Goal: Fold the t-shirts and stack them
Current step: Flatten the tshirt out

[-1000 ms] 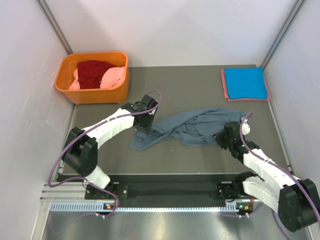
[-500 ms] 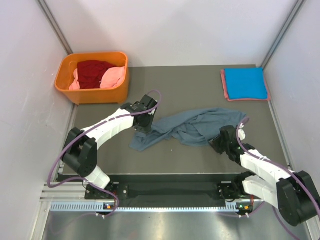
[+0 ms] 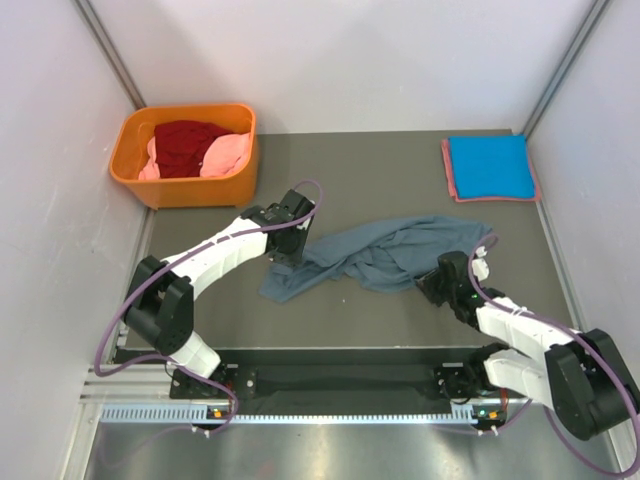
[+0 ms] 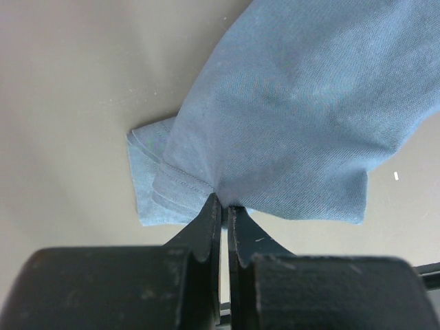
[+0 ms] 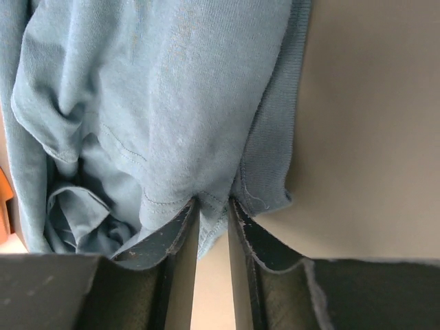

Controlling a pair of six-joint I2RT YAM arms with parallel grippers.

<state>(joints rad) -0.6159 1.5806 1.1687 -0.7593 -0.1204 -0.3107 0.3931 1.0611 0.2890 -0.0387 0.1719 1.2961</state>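
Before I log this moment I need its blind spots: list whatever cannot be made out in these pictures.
- Top view: how many shirts lie in the orange plastic basket; the dark red t-shirt and pink cloth cover whatever is beneath.
- Top view: the salmon-red cloth, only an edge showing under the folded bright blue t-shirt.
- Right wrist view: whether the right gripper pinches the hem of the crumpled slate grey-blue t-shirt; its jaws stand slightly apart.

No text, brand or number can be read on the slate grey-blue cloth t-shirt (image 3: 390,255) or orange plastic basket (image 3: 190,188).
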